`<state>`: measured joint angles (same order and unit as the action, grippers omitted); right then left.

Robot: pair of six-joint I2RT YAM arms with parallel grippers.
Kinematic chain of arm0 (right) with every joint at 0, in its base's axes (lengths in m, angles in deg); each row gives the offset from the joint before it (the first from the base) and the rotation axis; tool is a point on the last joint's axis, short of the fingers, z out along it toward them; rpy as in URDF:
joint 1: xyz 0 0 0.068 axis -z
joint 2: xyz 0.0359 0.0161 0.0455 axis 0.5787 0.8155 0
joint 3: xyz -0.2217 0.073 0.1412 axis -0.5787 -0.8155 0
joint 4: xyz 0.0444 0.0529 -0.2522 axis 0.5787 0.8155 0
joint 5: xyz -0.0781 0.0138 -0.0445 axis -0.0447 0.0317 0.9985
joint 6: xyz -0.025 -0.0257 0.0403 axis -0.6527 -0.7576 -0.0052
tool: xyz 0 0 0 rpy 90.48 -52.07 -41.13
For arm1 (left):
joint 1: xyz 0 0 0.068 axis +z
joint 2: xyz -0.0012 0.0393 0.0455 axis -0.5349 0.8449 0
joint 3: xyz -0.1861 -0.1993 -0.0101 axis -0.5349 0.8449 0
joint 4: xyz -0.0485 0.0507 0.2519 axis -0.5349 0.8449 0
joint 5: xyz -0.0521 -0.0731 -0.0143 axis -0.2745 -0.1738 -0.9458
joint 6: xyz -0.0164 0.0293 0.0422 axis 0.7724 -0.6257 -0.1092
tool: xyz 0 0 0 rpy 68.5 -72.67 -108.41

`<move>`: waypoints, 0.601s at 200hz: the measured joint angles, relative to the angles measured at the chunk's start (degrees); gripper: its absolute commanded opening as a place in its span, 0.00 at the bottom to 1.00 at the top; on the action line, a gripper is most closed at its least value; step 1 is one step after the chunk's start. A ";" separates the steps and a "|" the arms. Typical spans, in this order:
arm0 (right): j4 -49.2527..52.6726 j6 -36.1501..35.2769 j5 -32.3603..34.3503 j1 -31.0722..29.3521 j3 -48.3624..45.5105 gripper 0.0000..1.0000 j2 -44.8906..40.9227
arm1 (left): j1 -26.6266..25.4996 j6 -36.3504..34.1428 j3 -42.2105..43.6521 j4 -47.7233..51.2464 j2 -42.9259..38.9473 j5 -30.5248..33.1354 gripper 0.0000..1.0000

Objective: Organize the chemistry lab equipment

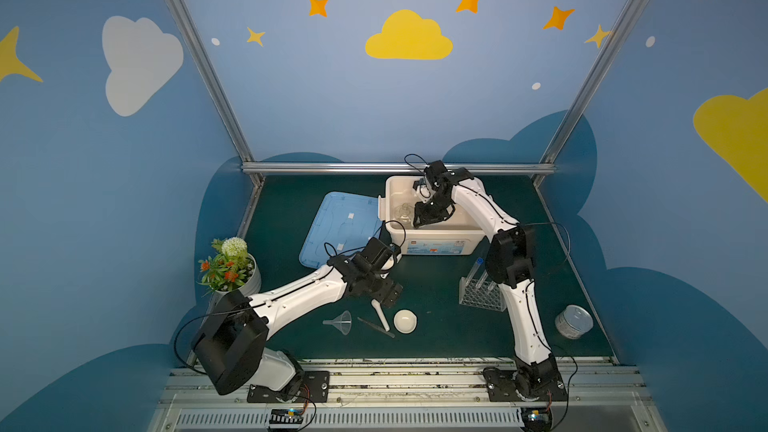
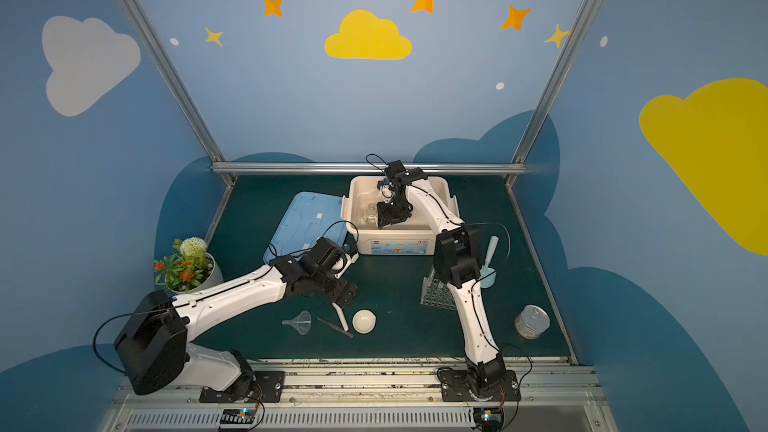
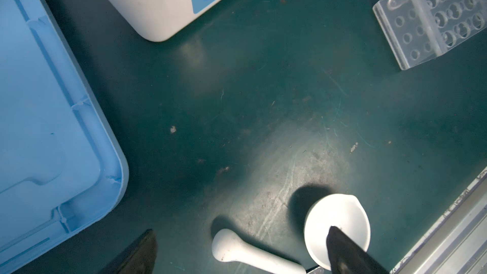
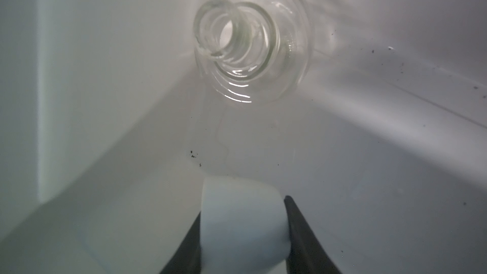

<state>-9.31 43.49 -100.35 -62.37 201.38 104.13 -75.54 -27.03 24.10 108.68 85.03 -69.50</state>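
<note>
The white box (image 1: 399, 238) stands open at the back of the mat, with its blue lid (image 1: 340, 226) lying flat just beside it on the left. Inside the box a glass flask (image 4: 245, 46) stands upright in a corner, mouth up and empty. The right gripper (image 4: 243, 206) reaches down into the same box, its two fingers pressed against opposite sides of a white cup (image 4: 237, 222). The cup is near the flask but apart from it. Whether it rests on the box floor cannot be told.

The left gripper (image 3: 242, 230) hangs over the front of the mat with its jaws spread wide and nothing between them. One finger is above bare mat between the lid and the pestle and the other over the rim of the bowl (image 1: 405, 321). The bowl sits upright and empty, just right of the pestle. The pestle's thin end touches the tweezers (image 1: 376, 327), and the funnel (image 1: 341, 321) lies on its side to their left.

The rack (image 1: 480, 295) stands right of centre, holding tilted tubes (image 1: 478, 274). One blue cap shows, and the right arm hides the rest. In a top view a pale blue scoop (image 2: 488, 268) lies behind that arm. The plant (image 1: 228, 268) is at the left edge and the tin (image 1: 573, 322) at the right.
</note>
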 measured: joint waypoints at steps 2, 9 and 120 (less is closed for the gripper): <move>0.00 -0.11 -0.07 0.00 0.04 0.26 0.09 | 0.00 0.02 -0.02 0.00 0.07 0.00 1.00; -0.04 -0.37 -0.37 0.00 0.04 0.27 0.28 | 0.00 0.07 -0.02 0.00 0.33 0.00 1.00; -2.93 -2.10 -4.96 -0.15 0.44 0.28 4.42 | -0.04 0.20 -0.04 0.92 2.27 0.35 1.00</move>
<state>-12.24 41.40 -105.32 -62.52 201.82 108.55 -75.58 -26.83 24.06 109.60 87.31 -69.15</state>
